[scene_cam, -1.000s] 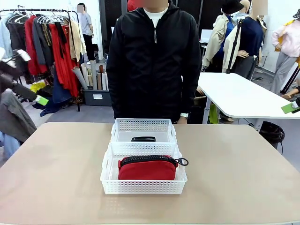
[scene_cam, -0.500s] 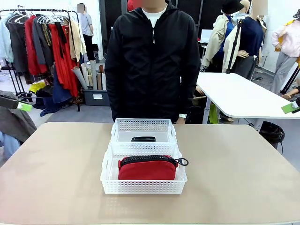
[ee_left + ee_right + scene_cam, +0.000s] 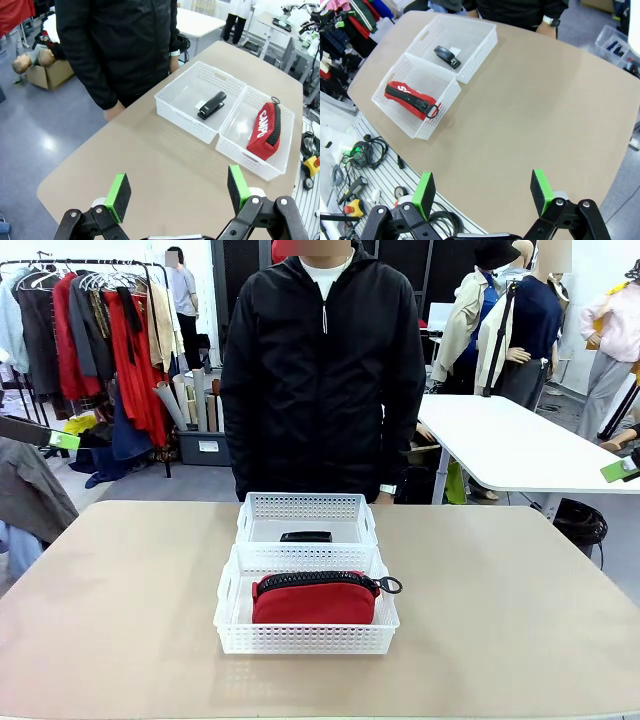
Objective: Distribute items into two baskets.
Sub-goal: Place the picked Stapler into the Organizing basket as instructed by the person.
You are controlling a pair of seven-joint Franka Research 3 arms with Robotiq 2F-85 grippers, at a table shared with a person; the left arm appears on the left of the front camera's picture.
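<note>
Counter (image 3: 120, 640): tan, broad, carrying both baskets at its middle, with a person in a black jacket (image 3: 325, 370) standing at the far side.
Far basket (image 3: 307, 508): white and perforated, touching the near one end to end; it held the black stapler (image 3: 306, 536) on its floor.
Near basket (image 3: 305, 635): same make, holding the red pouch (image 3: 315, 598), zipper up, ring pull at its right end.
Progress: judged complete, or nearly so, with one item in each basket and nothing loose on the counter.
Left end effector (image 3: 177, 192): empty, green pads spread wide apart, high above the counter's left edge and well away from the baskets.
Right end effector (image 3: 482, 192): empty too, fingers wide apart, raised beyond the counter's corner.
Left wrist view: showed white lettering on the pouch side and the stapler lying diagonally.
Right wrist view: showed cables on the slatted metal surface beside the counter.
</note>
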